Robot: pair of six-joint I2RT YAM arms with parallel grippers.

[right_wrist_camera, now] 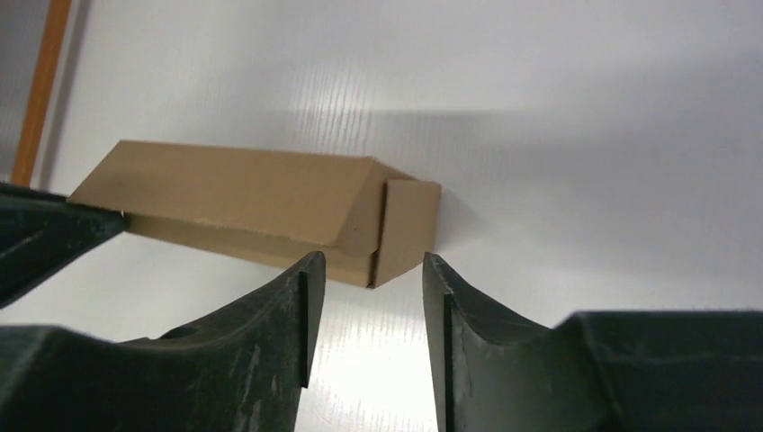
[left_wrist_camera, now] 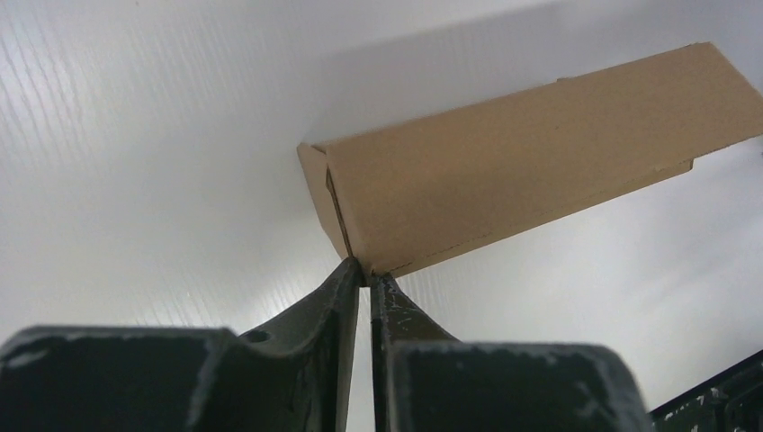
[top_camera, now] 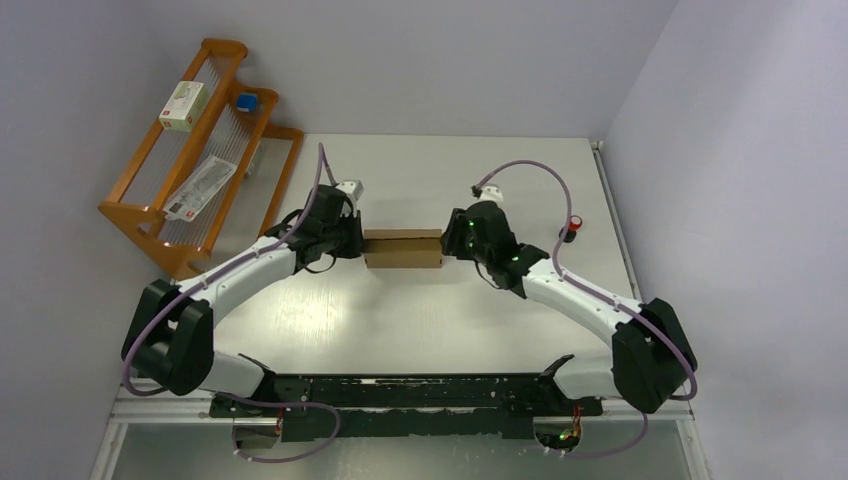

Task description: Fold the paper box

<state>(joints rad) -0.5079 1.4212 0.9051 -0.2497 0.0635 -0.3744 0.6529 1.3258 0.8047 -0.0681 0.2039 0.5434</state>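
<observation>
Paper box (top_camera: 403, 250) lies mid-frame on the table (top_camera: 430, 320), between my two claws. My left claw (left_wrist_camera: 367, 270) is closed, tips butting its end corner; my right claw (right_wrist_camera: 364, 270) gapes before the end flap (right_wrist_camera: 407, 229). I'd brace with the left and press that flap in squarely.

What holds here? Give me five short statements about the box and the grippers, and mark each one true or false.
1. The box lies between the left gripper and the right gripper. True.
2. The right gripper is shut. False: its jaws stand open at the box's end.
3. The left gripper's jaws are all but closed at a corner of the box. True.
4. The box is stored off the table. False: it lies on the table, apart from the rack at far left.
5. The box is a flat sheet. False: it is folded up into a long box shape.
</observation>
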